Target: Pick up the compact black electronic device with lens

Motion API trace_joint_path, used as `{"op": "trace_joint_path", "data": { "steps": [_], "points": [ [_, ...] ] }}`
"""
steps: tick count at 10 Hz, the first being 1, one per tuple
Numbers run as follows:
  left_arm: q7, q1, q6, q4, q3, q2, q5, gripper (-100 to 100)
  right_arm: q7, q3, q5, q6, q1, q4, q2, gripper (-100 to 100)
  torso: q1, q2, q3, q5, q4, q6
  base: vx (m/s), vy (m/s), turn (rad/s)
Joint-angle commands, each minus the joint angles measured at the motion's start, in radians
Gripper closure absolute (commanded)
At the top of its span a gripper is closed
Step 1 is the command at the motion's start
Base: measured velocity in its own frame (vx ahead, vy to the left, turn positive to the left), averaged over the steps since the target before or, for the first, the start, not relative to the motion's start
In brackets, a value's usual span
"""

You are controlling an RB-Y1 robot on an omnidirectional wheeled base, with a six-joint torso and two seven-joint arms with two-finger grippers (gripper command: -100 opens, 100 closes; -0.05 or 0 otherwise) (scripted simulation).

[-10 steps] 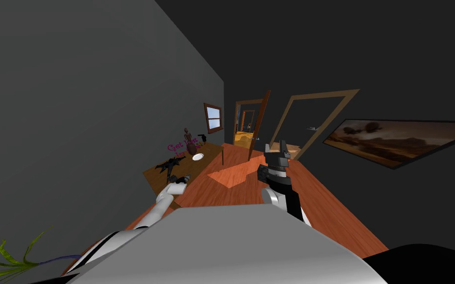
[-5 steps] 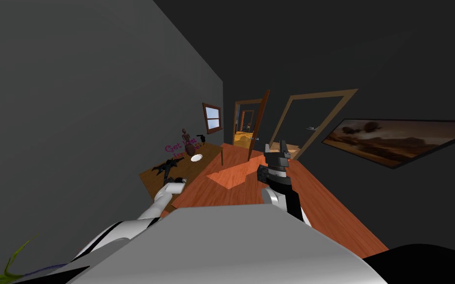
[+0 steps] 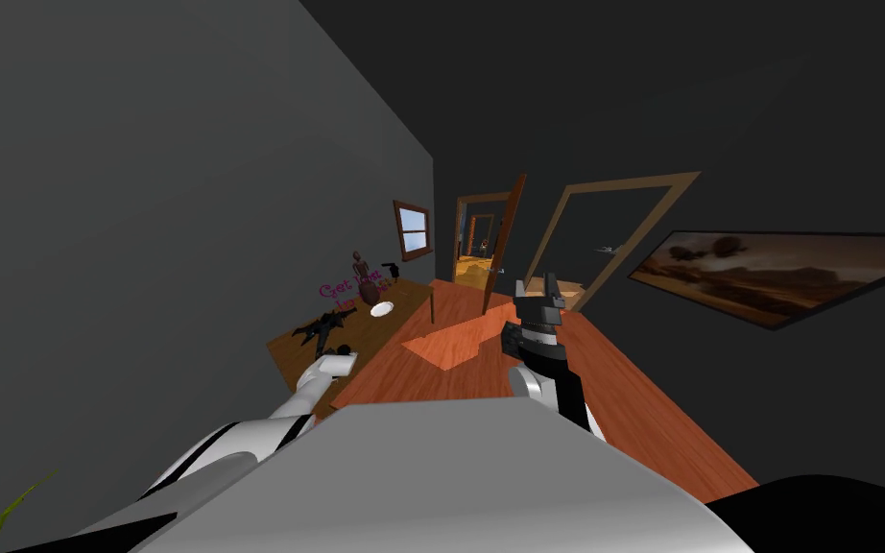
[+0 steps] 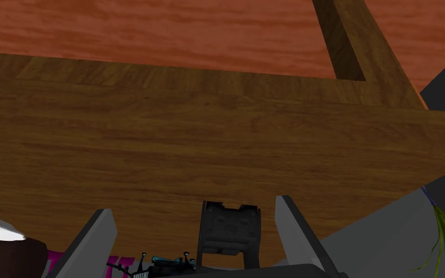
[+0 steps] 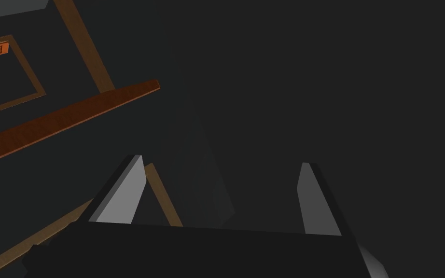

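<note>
A compact dark boxy device (image 4: 229, 235) with a notched end lies on the brown wooden table (image 4: 178, 145). It sits between the fingers of my left gripper (image 4: 193, 205), which is open and touches neither side of it. In the head view the left gripper (image 3: 333, 363) hangs over the table's near end (image 3: 289, 348), by a small dark spot (image 3: 321, 349) that may be the device. My right gripper (image 5: 220, 160) is open and holds nothing. It is raised in front of me (image 3: 544, 288), over the floor.
A black spiky object (image 3: 321, 328), a white plate (image 3: 382, 308), a brown figure (image 3: 366, 278), pink lettering (image 3: 343, 289) and a small black item (image 3: 391, 269) stand further along the table. The grey wall (image 3: 191, 240) runs along its left. Doors (image 3: 503, 245) stand open ahead.
My view has shifted a little, and the plant has slid out at the lower left. My left hand has moved slightly left over the table's near end. The right arm has not moved.
</note>
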Motion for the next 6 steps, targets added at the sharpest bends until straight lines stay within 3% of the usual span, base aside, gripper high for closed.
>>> {"op": "trace_joint_path", "data": {
  "steps": [1, 2, 3, 5, 6],
  "points": [
    [-0.018, -0.021, 0.033, 0.037, 0.005, 0.029, 0.001, -100, 0.000, 0.000, 0.000, 0.000, 0.000, 0.000, 0.000, 0, 0.000, 0.000, 0.000, 0.000, 0.000, 0.000, 0.077, 0.110, 0.015],
    [-0.018, -0.021, 0.033, 0.037, 0.005, 0.029, 0.001, -100, 0.000, 0.000, 0.000, 0.000, 0.000, 0.000, 0.000, 0, 0.005, -0.002, -0.001, 0.001, 0.000, 0.000, 0.082, 0.097, -0.008],
    [-0.025, -0.035, 0.042, 0.056, 0.008, 0.054, -0.002, -100, 0.000, 0.000, 0.000, 0.000, 0.000, 0.000, 0.000, 0, 0.005, -0.002, -0.001, 0.001, 0.000, 0.000, 0.077, 0.148, 0.028],
    [-0.020, -0.028, 0.047, 0.044, 0.007, 0.048, -0.004, -100, 0.000, 0.000, 0.000, 0.000, 0.000, 0.000, 0.000, 0, 0.008, -0.002, -0.001, 0.002, -0.001, 0.000, 0.052, 0.096, -0.001],
    [-0.022, -0.029, 0.046, 0.046, 0.008, 0.050, -0.003, 0, 0.000, 0.000, 0.000, 0.000, 0.000, 0.000, 0.000, 0, 0.003, 0.000, 0.000, 0.001, 0.000, 0.000, 0.006, 0.012, 0.000]
  ]
}}
